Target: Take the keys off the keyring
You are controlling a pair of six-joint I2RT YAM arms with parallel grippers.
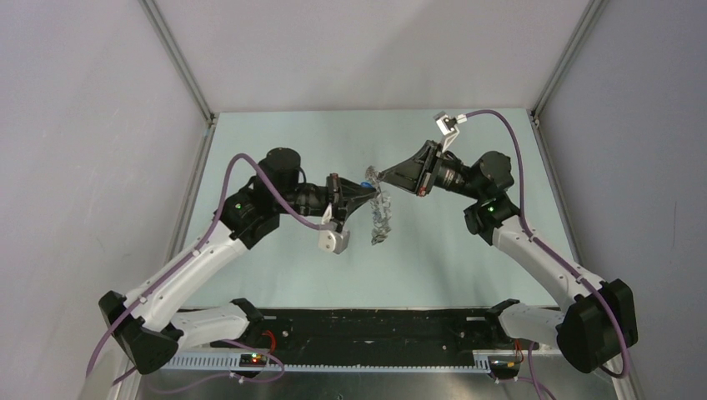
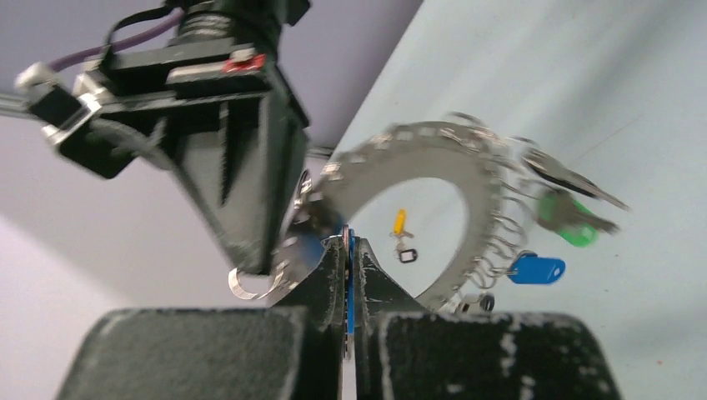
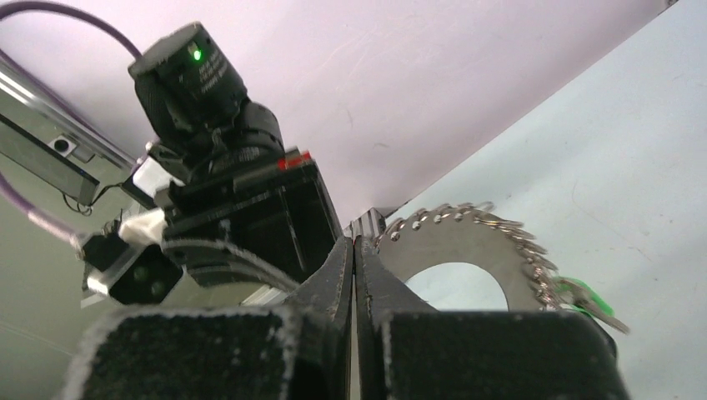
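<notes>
Right gripper (image 3: 354, 244) clamps the jagged silvery keyring (image 3: 471, 243); left gripper (image 2: 348, 242) pinches a blue key (image 2: 351, 296).

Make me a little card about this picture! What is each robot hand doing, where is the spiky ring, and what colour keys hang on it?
left gripper: shut, with a thin blue piece pinched between its fingers
right gripper: shut at the keyring's rim, seemingly gripping it
keyring: held up in the air above the table, between the two grippers
keys on the ring: a green key, a blue key, and more silvery ones bunched beside them
blur: the ring and keys look smeared in the left wrist view
</notes>
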